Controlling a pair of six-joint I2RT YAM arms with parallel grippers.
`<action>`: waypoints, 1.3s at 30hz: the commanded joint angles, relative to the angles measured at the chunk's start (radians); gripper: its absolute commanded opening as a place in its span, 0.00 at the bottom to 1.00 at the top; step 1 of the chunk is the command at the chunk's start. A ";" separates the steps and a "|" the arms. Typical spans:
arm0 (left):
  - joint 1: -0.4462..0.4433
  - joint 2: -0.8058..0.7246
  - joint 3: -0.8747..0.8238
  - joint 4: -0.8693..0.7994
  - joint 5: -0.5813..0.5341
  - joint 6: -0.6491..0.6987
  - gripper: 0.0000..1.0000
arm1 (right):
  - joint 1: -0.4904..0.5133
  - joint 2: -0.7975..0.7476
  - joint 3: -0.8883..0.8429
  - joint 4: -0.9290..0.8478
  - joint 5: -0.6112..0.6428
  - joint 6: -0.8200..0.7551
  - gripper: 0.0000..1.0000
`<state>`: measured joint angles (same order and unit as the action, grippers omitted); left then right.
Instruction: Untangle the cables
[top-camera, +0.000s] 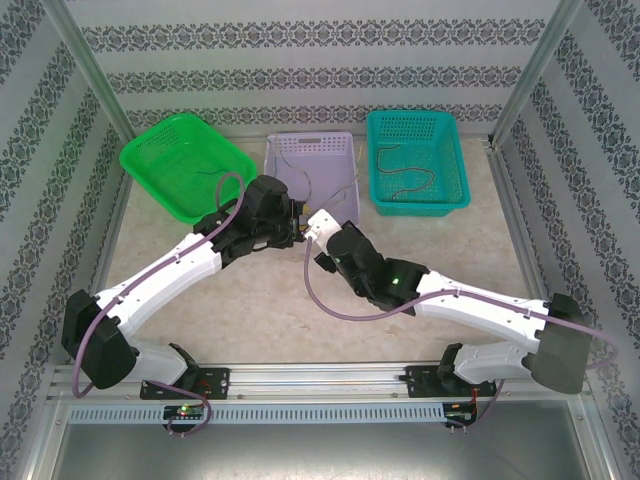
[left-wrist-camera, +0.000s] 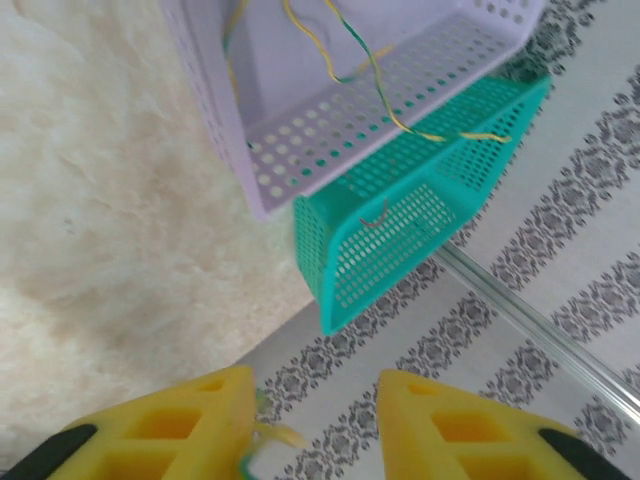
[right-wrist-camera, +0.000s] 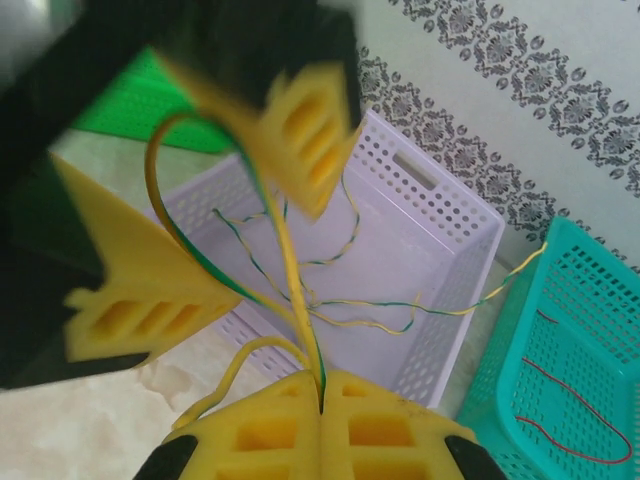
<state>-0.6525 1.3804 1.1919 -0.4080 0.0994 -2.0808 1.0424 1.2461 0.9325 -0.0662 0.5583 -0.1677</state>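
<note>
My right gripper (right-wrist-camera: 322, 385) is shut on a yellow-green cable (right-wrist-camera: 290, 270) that rises from its fingertips and loops up between the left gripper's yellow fingers (right-wrist-camera: 310, 130). My left gripper (left-wrist-camera: 315, 410) has its jaws apart, with a bit of that cable (left-wrist-camera: 270, 432) lying against its left finger. More yellow-green cables (left-wrist-camera: 380, 85) lie tangled in the lilac basket (left-wrist-camera: 330, 150), and one trails over its rim toward the teal basket (left-wrist-camera: 400, 230). From above, both grippers (top-camera: 296, 222) (top-camera: 318, 222) meet just in front of the lilac basket (top-camera: 345, 140).
The teal basket (right-wrist-camera: 520, 400) at the right holds red cables (right-wrist-camera: 565, 400). A green basket (top-camera: 150, 165) stands tilted at the back left. Patterned walls and metal posts (top-camera: 525, 75) close in the table.
</note>
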 joint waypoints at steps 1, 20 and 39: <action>0.027 -0.009 -0.024 0.042 -0.030 -0.238 0.28 | 0.011 -0.057 -0.017 -0.030 -0.035 0.025 0.00; 0.147 0.016 0.197 -0.114 -0.147 0.606 0.00 | -0.211 0.117 0.167 -0.407 -1.101 0.454 0.00; 0.192 -0.095 0.084 0.032 0.070 0.811 0.69 | -0.363 0.046 0.164 -0.418 -0.894 0.468 0.00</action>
<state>-0.4938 1.3205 1.2774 -0.3656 0.0784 -1.2247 0.6811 1.3712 1.1145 -0.4805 -0.4934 0.3595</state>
